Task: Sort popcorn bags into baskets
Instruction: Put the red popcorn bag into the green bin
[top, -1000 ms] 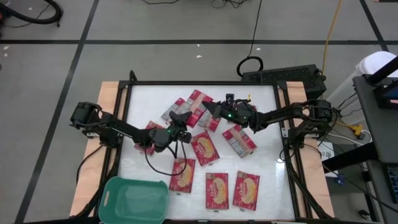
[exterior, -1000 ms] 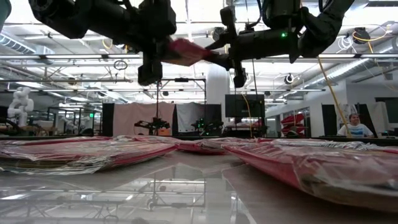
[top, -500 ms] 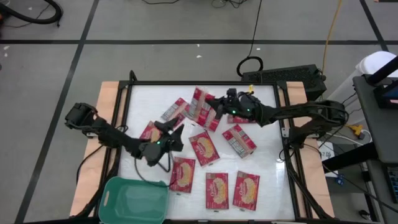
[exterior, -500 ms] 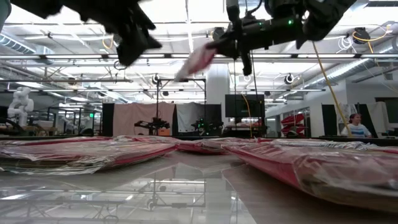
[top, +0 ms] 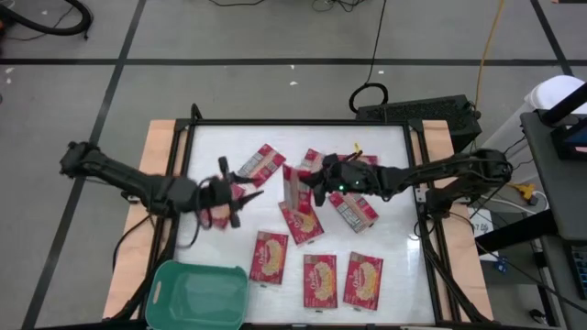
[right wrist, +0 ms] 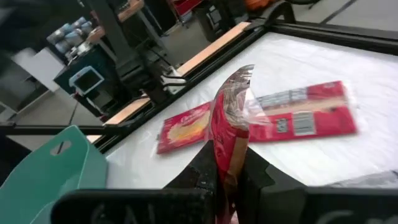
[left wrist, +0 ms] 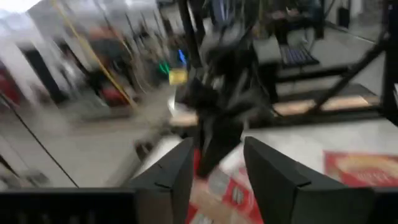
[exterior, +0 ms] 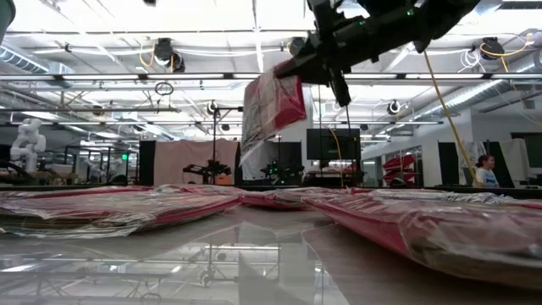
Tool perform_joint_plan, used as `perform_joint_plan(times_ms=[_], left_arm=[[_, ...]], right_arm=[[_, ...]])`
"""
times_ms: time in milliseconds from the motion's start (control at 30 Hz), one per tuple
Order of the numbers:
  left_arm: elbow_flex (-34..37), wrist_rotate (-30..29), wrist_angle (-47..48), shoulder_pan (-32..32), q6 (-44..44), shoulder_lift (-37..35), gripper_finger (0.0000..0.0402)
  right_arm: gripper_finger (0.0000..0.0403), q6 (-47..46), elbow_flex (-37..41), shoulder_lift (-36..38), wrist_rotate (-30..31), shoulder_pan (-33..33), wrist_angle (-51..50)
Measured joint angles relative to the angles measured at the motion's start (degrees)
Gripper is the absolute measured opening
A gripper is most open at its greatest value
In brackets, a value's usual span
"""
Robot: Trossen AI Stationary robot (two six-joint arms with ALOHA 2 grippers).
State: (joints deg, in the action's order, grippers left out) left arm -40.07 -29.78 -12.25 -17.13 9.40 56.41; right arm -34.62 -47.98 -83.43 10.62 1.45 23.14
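Note:
Several red popcorn bags lie flat on the white table top, among them one [top: 300, 221] at the middle and one [top: 261, 165] farther back. My right gripper [top: 315, 183] is over the table's middle, shut on a further popcorn bag [exterior: 271, 110] that hangs in the air. My left gripper [top: 229, 192] is open and hovers above a bag [top: 218, 203] near the table's left side, holding nothing. The teal-green basket [top: 197, 295] stands at the table's near left corner and shows no bag inside. My right gripper pinches the red popcorn bag between its two fingers at the bag's upper end [right wrist: 227, 163], coming in from the table's right. The bag is lifted clear and hangs on edge below the fingers, its lower end [exterior: 254, 152] well above the table.
Three bags [top: 319, 280] lie in a row along the near edge, right of the basket. More bags [top: 353, 209] lie right of the middle. A black frame [top: 298, 124] runs round the table top, and a wooden strip [top: 156, 147] lines its left side.
A second ago both grippers held the bag level between them in the air. The left gripper has come off it and drawn back toward the table's left edge. The bag has swung down and now hangs from the right gripper, which has moved slightly toward the near edge.

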Motion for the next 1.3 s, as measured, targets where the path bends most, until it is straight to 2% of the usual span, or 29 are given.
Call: perform_joint_plan(times_ms=[100,200,300,500,600,667,733,833,1167,1200,1300], left_arm=[[0.02,4.89,7.69,5.19,-5.33,-2.47,0.0131],[0.02,11.94,10.93,8.51,-6.66,-2.87,0.0143],[0.01,19.58,11.01,10.99,-8.19,-2.15,0.0181],[0.02,25.08,17.17,14.34,-9.49,1.01,0.0274],[0.02,29.61,18.09,15.40,-8.87,3.88,0.0300],[0.02,32.29,18.28,15.69,-8.25,5.85,0.0302],[0.02,33.26,18.77,15.79,-7.35,7.42,0.0291],[0.02,35.84,18.59,15.87,-4.45,9.16,0.0248],[0.04,36.95,17.95,16.03,-2.35,9.50,0.0031],[0.04,36.96,17.94,16.05,-2.35,9.48,0.0020],[0.04,36.71,17.70,16.14,-2.65,9.30,0.0023]], right_arm=[[0.0014,1.46,-4.28,-2.87,0.26,-2.54,-1.18],[0.0014,3.92,-10.59,-6.26,0.06,-4.66,-7.39],[0.0014,5.89,-16.20,-9.75,-0.09,-5.66,-12.41],[0.0013,10.03,-25.60,-14.88,-0.40,-7.08,-19.32],[0.0013,12.60,-28.81,-17.55,-2.04,-7.25,-20.42],[0.0016,13.43,-30.10,-18.81,-3.31,-7.19,-20.78],[0.0021,13.56,-30.87,-19.61,-3.44,-7.21,-20.39],[0.0028,14.61,-30.98,-19.66,-3.39,-7.19,-21.51],[0.0031,18.77,-31.02,-19.27,-2.53,-7.14,-23.35],[0.0031,19.17,-31.02,-19.26,-1.77,-7.14,-23.30],[0.0033,18.90,-31.02,-19.13,1.12,-7.17,-23.34]])
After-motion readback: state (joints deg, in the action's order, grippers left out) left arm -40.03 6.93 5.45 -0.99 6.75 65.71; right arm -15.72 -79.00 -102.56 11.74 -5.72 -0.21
